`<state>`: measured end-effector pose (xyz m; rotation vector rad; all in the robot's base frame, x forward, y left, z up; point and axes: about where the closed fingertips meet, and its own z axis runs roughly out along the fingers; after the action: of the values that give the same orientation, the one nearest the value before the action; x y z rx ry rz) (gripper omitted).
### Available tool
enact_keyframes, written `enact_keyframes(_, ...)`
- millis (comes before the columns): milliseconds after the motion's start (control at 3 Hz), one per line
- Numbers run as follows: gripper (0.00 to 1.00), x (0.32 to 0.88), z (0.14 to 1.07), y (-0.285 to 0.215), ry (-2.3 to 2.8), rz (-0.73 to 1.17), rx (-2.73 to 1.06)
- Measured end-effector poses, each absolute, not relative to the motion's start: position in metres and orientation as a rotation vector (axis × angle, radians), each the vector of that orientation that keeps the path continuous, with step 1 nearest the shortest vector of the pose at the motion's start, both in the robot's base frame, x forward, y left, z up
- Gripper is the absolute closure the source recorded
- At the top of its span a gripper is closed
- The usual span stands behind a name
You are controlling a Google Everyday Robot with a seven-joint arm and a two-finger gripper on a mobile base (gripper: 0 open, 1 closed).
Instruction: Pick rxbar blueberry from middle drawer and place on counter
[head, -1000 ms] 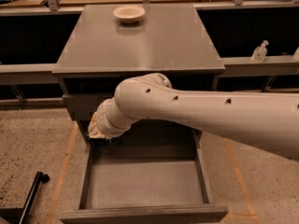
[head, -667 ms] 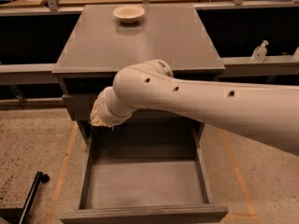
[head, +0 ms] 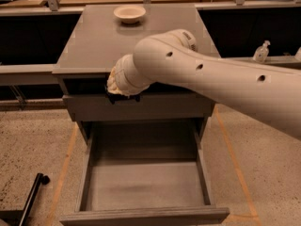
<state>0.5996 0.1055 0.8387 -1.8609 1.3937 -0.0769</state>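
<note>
Grey desk [head: 94, 36], open drawer [head: 146, 187]: robot arm [head: 211, 79] lifts out of the drawer toward the top.

Over the last second the wrist has risen from just above the drawer's mouth to the desk's front edge. The dark hand [head: 123, 96] is now tucked beneath it, against the upper drawer front [head: 155, 108]. Whether the hand is apart or clamped on anything cannot be told. No bar shows on the drawer's bare floor, nor on the desk, where only a bowl [head: 130, 13] sits at the back. The bar is likely carried in the hidden hand, which would leave only the placing on the desk.
</note>
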Motion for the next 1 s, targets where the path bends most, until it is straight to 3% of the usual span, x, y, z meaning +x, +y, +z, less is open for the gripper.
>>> enact_keyframes(1000,1.00,0.730,0.938,0.015,1.413,-0.272,-1.736)
